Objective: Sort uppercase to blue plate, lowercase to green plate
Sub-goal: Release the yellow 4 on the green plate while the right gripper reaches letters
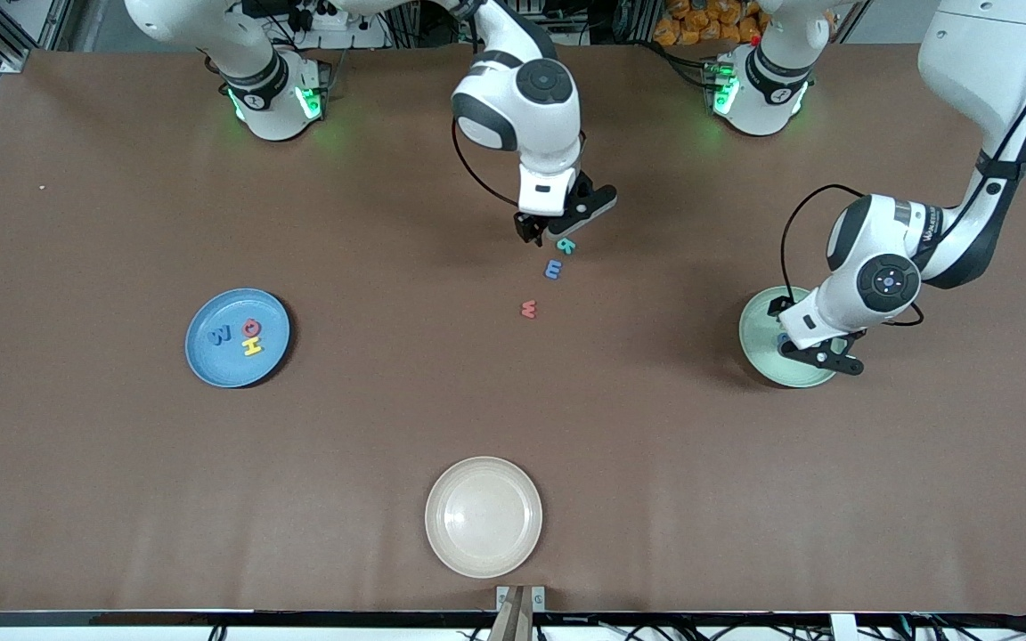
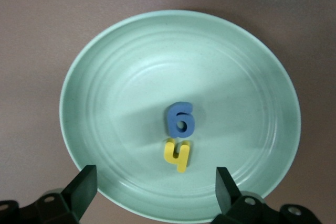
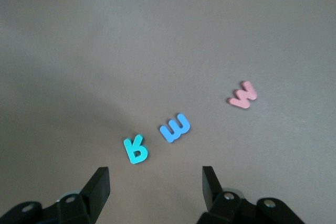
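A: Working away from the front camera, the cream plate [image 1: 484, 516] is lying empty at the table [image 1: 103, 499] edge, so nothing is going wrong there.

B: Then the blue plate [image 1: 238, 337], toward the right arm's end, is carrying the blue capital [image 1: 221, 335], the red ring letter [image 1: 251, 327] and the yellow H [image 1: 252, 345].

A: And the green plate [image 1: 758, 334], toward the left arm's end, is holding the blue g [image 2: 180, 119] with the yellow h [image 2: 178, 153] touching it. The left end effector [image 2: 155, 184] is hanging over that plate with its fingers spread wide and gripping nothing.

B: Risk there, I think: if it is dropping lower rather than lifting, a fingertip could be nudging the plate or flicking those two letters out.

A: Mid-table, the red w [image 1: 528, 309] is lying nearest the camera, then the blue m [image 1: 553, 269], then the teal R [image 1: 566, 245].

B: The right end effector [image 3: 156, 181] is moving well above the table near the R, fingers apart, pinching nothing.

A: That is the worry. The R and m are lying close, so a finger could be landing on the m or dragging it along.

B: And a lowercase m carried to the blue plate would be spoiling the sort. The foam is thin, too; it could be slipping out.
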Controlling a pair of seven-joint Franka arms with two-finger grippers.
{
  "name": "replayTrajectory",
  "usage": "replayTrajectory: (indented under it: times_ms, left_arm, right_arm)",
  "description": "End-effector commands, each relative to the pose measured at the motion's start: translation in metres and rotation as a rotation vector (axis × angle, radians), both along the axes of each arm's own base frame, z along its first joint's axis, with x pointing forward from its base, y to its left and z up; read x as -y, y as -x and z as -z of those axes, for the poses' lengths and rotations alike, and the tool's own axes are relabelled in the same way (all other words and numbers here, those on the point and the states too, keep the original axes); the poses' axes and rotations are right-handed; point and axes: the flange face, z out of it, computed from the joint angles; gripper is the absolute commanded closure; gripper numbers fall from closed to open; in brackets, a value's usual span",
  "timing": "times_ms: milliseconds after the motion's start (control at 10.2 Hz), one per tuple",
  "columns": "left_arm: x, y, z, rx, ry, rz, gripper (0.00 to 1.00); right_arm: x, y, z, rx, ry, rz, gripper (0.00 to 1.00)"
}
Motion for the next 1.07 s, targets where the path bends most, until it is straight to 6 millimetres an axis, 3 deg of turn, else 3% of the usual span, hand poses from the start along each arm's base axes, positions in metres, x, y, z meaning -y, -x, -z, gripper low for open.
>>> replayTrajectory:
  times_ms: [0, 293, 977]
  left_arm:
    - [-0.003, -0.002, -0.014, 0.013, 0.048, -0.058, 0.00]
    - [-0.013, -0.009, -0.021, 0.028, 0.075, -0.130, 0.00]
    - [-0.037, -0.031, -0.056, 0.093, 0.109, -0.228, 0.00]
  right_arm:
    - [-0.011, 0.007, 0.011, 0.028, 0.028, -0.084, 0.26]
    - [-0.023, 0.016, 0.035, 0.041, -0.013, -0.172, 0.37]
    - [-0.026, 0.033, 0.074, 0.010, 0.032, -0.259, 0.36]
